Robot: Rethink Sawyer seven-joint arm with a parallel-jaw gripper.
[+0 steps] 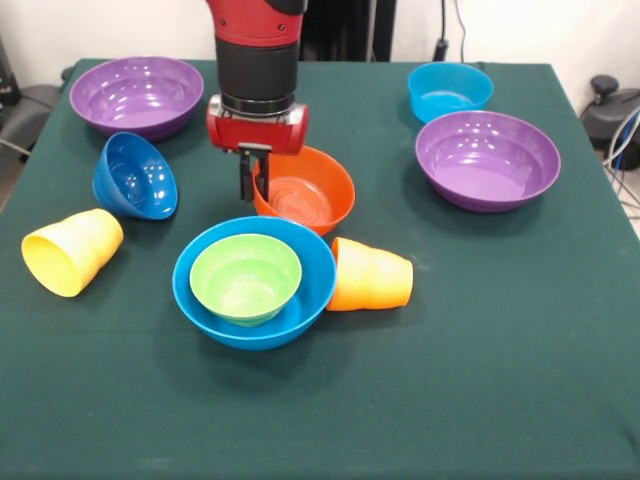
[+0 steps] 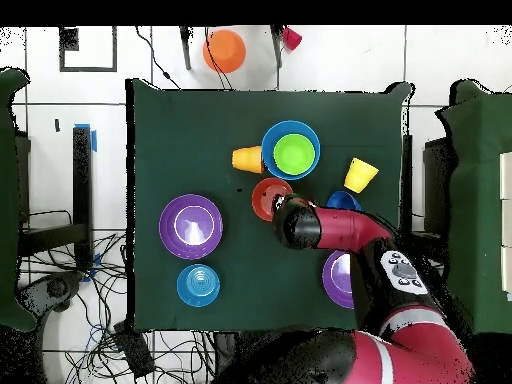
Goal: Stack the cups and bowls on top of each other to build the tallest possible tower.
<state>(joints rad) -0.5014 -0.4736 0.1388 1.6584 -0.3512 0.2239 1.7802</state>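
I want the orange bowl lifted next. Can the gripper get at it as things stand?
Probably yes. The gripper already hangs at the orange bowl's rim, one finger apparently inside and one outside it. The bowl sits upright and empty, and the large blue bowl and orange cup lie beside it, not over it.

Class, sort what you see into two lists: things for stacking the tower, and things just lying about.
For the job: green bowl inside blue bowl, orange bowl, two purple bowls, cyan bowl, dark blue bowl, yellow cup, orange cup.
Lying about: floor cables.
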